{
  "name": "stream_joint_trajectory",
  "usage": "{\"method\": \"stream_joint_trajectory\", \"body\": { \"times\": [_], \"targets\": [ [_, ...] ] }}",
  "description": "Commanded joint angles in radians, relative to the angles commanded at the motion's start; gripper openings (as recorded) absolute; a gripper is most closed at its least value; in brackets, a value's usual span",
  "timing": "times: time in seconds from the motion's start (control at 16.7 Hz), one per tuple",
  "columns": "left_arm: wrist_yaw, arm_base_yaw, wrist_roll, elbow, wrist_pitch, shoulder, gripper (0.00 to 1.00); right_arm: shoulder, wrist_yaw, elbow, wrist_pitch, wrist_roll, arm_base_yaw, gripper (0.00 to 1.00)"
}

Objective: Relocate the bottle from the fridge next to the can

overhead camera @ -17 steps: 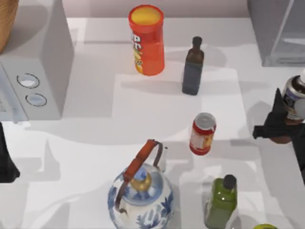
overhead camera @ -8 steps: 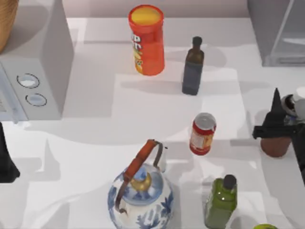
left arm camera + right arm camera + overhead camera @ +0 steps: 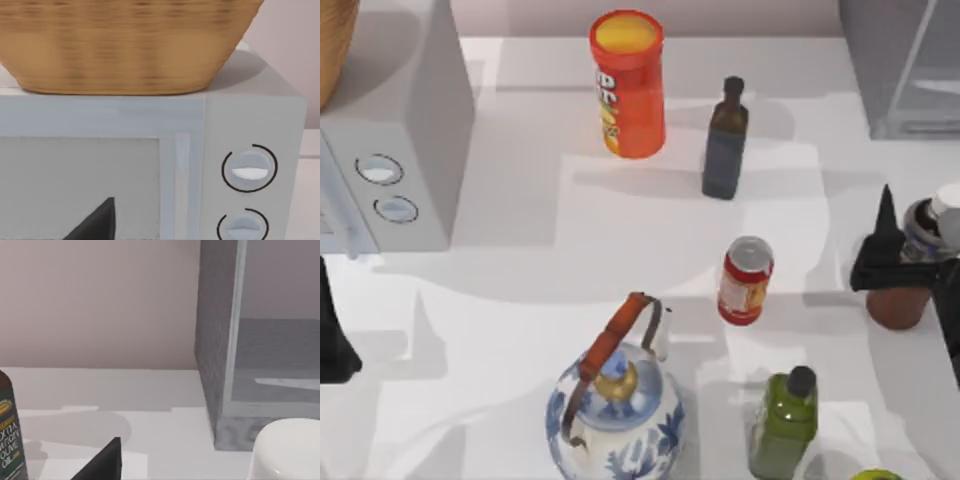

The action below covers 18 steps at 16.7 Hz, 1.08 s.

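One arm busy: right claw (image 3: 905,262) has let go of bottle (image 3: 910,285), now upright, right of can (image 3: 745,281); left arm parked at table's left edge.

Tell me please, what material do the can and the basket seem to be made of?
The can looks like metal: shiny silver top, printed red label. The basket looks like woven wicker or straw, matte tan with ribbed rows. Both are rendered, so this is only how they look.

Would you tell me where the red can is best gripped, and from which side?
Grip the can across its round body at mid-height, coming from the table's right: it stands upright with free space around it, and the right gripper is nearest.
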Motion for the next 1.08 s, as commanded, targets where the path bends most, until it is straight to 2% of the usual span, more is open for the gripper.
{"method": "stream_joint_trajectory", "body": {
  "times": [0.18, 0.54, 0.78, 1.08],
  "targets": [
    [0.000, 0.000, 0.000, 0.000, 0.000, 0.000, 1.00, -0.002, 0.003, -0.003, 0.001, 0.000, 0.002, 1.00],
    [0.000, 0.000, 0.000, 0.000, 0.000, 0.000, 1.00, -0.062, 0.076, -0.102, 0.038, 0.001, 0.077, 1.00],
    [0.000, 0.000, 0.000, 0.000, 0.000, 0.000, 1.00, -0.059, 0.075, -0.099, 0.036, 0.001, 0.074, 1.00],
    [0.000, 0.000, 0.000, 0.000, 0.000, 0.000, 1.00, -0.215, 0.042, -0.061, -0.106, 0.009, 0.035, 1.00]
  ]
}}
